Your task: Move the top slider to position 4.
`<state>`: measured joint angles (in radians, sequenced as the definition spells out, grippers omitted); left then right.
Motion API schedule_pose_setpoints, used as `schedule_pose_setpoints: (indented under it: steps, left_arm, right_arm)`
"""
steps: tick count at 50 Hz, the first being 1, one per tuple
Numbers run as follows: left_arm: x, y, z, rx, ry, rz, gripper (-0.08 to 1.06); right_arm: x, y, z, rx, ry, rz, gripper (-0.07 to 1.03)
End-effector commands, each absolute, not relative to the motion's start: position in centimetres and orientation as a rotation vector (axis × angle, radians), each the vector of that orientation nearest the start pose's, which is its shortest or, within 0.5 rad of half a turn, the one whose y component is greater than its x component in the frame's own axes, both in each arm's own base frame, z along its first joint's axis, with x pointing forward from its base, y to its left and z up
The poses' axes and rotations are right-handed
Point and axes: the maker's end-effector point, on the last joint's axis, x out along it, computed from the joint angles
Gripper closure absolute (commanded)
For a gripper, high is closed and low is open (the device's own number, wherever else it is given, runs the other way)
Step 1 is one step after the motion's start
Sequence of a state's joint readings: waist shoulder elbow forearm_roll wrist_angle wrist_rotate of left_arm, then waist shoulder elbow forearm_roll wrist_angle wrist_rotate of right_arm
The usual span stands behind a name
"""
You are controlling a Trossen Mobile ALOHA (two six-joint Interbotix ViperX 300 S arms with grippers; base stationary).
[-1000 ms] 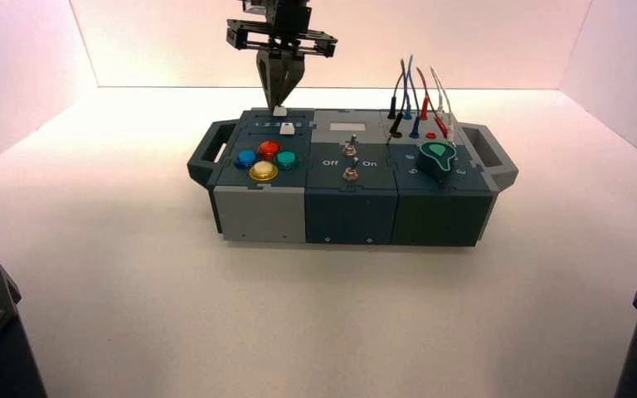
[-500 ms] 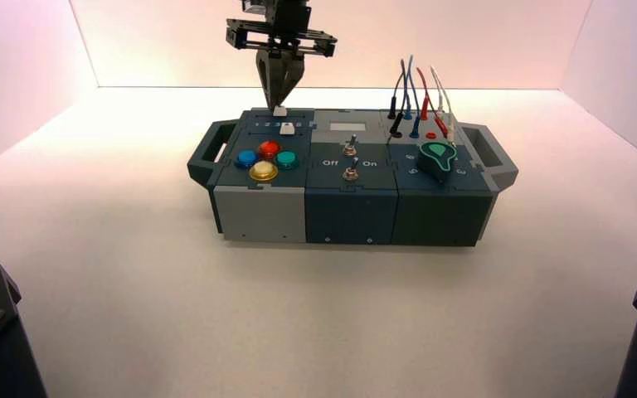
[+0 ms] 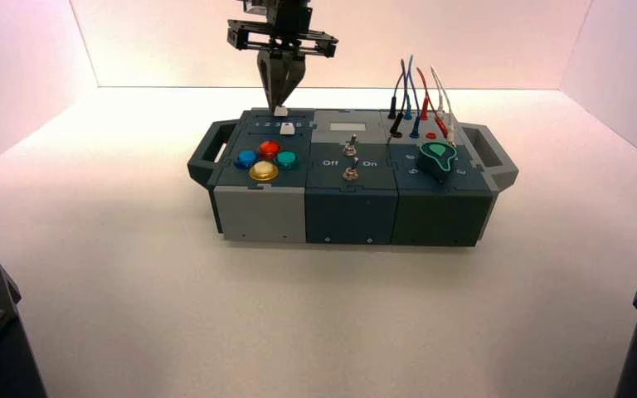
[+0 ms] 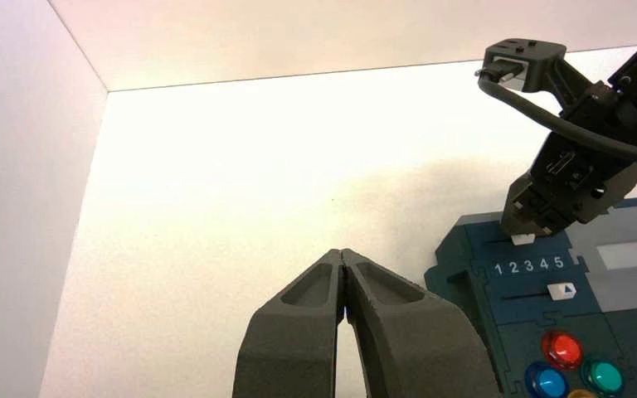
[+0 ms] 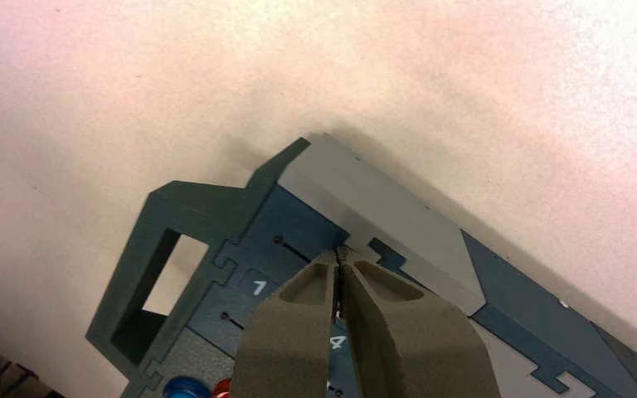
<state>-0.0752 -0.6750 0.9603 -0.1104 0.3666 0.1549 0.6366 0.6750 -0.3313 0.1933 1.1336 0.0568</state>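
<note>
The top slider's small white knob (image 3: 280, 110) sits on the far left of the box (image 3: 261, 211), behind the row of printed digits. My right gripper (image 3: 281, 101) hangs straight above it, shut, with the tips at or just over the knob. In the left wrist view the knob (image 4: 523, 239) shows right under the right gripper (image 4: 521, 228), behind the digits 2 and 3, short of the numeral 4 (image 4: 543, 265). In the right wrist view the shut right gripper (image 5: 338, 253) hides the knob; the numeral 4 (image 5: 337, 342) shows between the fingers. My left gripper (image 4: 342, 253) is shut, parked left of the box.
The twin white slider knob (image 3: 287, 128) lies just in front of the digits. Coloured round buttons (image 3: 264, 160), two toggle switches (image 3: 350, 162), a green knob (image 3: 437, 154) and upright wires (image 3: 415, 99) fill the rest of the top. Handles stick out at both ends.
My right gripper has stayed at the same height over the top slider. The knob has not visibly shifted, and the left arm has stayed put.
</note>
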Motion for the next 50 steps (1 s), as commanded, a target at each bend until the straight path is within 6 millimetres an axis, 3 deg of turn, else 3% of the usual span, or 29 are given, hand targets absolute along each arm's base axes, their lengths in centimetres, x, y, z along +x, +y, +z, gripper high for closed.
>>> schedule_pose_setpoints:
  steps: [1, 50]
  left_arm:
    - [29.27, -3.04, 22.43, 0.062, 0.603, -0.131, 1.01]
    - [29.25, -3.03, 22.48, 0.065, 0.601, -0.132, 1.01]
  right_arm:
    - [41.85, 34.29, 9.04, -0.205, 1.428, 0.565, 0.99]
    - [42.01, 33.61, 8.87, -0.209, 1.433, 0.551, 0.99]
